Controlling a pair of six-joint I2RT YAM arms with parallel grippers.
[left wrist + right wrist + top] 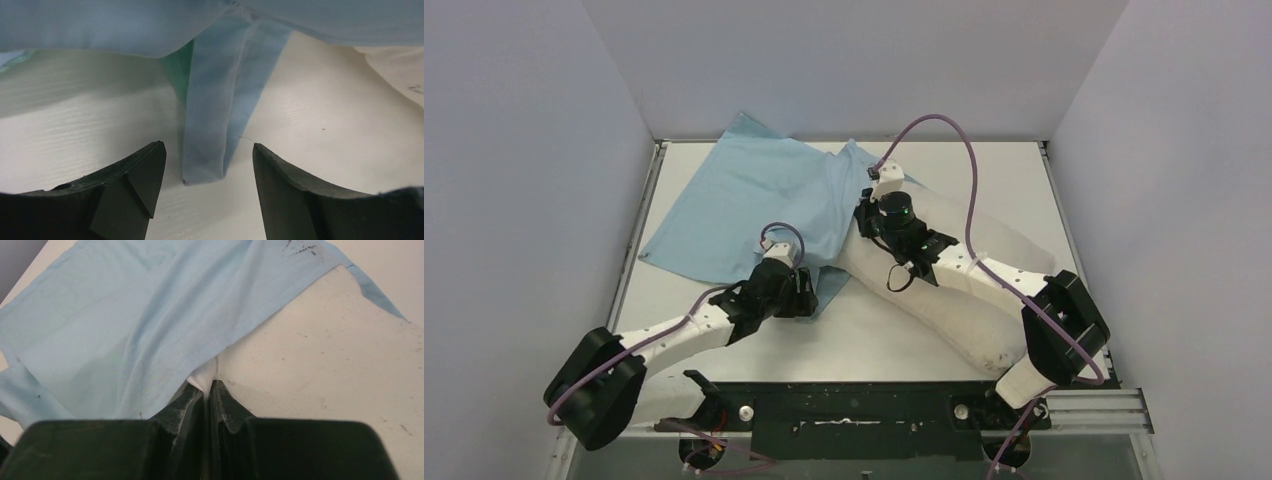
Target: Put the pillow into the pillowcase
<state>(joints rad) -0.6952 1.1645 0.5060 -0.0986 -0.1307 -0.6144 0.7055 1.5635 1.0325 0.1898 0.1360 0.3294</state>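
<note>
1. While your right gripper is pressed together on a pinch of off-white cloth from the pillow, the hem of the pillowcase lies just beside its fingertips, plain light-blue face up.
2. Your left gripper stands with its jaws well apart, low over the table. A narrow folded strip of the pillowcase lies on the table between the two fingers and touches neither, so this gripper holds nothing.
3. Behind that strip, a sliver of teal-green shows where the blue cloth lifts off the table.
4. Seen from overhead, the pillow lies diagonally across the table. Its near end rests by the base of the right arm, and its far end meets the near-right edge of the pillowcase. You cannot tell from these views whether that end is inside the opening or only under the cloth.
5. The pillowcase is spread across the far left of the table, with one corner reaching the back wall.
6. Dark smudges speckle the pillow's near end and the pillowcase's hem, too small to make out.
7. Count: one pillow, one pillowcase, two grippers, the right arm and the left arm, and two purple cables, one looping along each arm.
</note>
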